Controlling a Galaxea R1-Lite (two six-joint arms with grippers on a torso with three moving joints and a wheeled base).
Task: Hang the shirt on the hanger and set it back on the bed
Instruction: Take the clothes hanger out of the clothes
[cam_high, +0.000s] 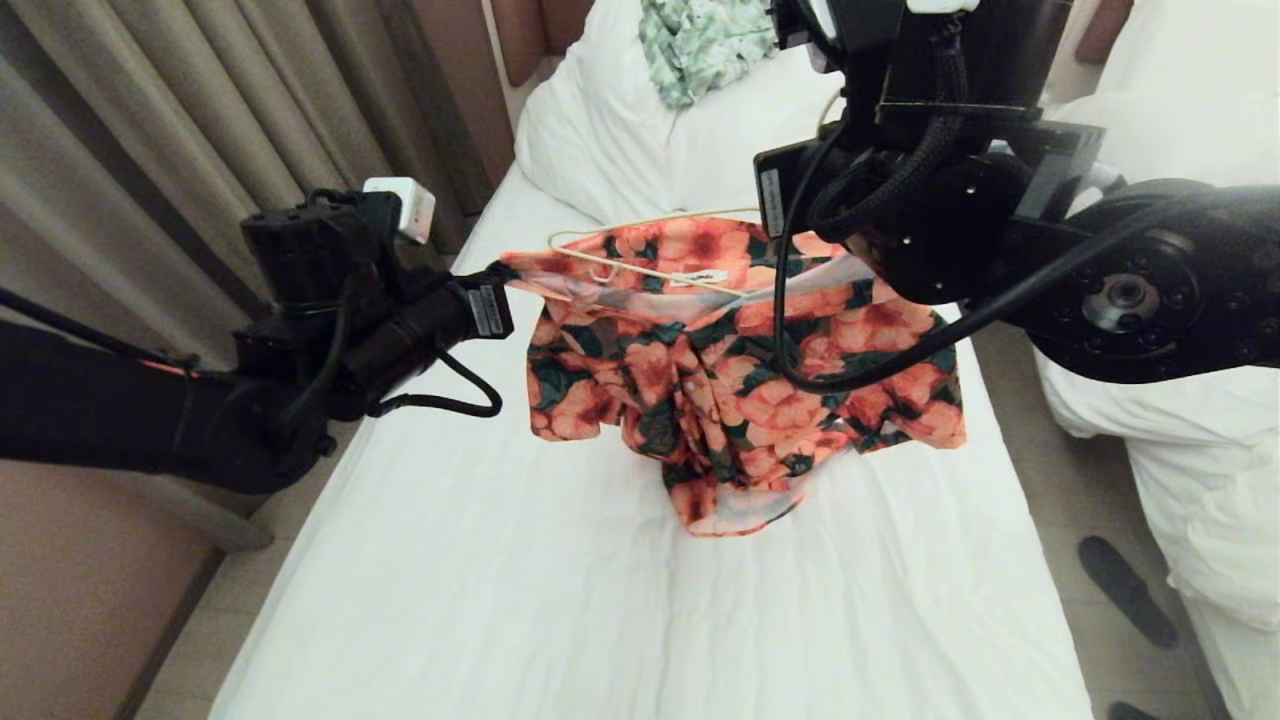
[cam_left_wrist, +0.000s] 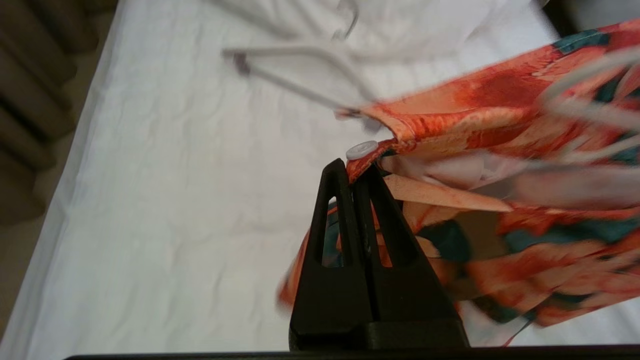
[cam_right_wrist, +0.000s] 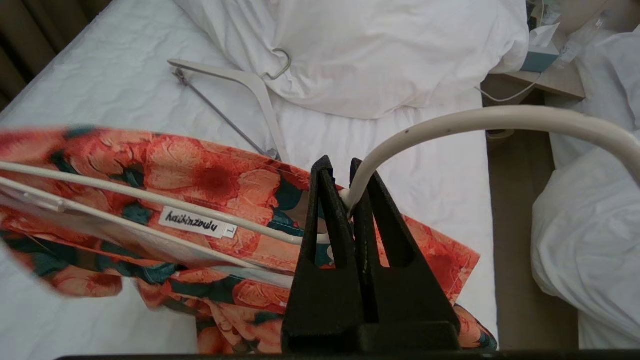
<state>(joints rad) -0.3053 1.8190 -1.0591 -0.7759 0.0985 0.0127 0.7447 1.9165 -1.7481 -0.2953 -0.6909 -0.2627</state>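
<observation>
The shirt (cam_high: 740, 370), soft floral cloth in coral and dark green, hangs bunched above the middle of the bed (cam_high: 600, 620), its neck label reading "haikinzouly L". The thin cream wire hanger (cam_right_wrist: 150, 200) runs inside the collar. The left gripper (cam_left_wrist: 356, 170) pinches the button edge at nine o'clock; the right gripper (cam_right_wrist: 339, 167) clamps the hanger's hook at three. Smooth white sheet lies open toward six.

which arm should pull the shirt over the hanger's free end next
Left. Its claw already pinches the shirt edge near a button, beside the hanger's bare end; the right claw is busy gripping the hanger.
</observation>
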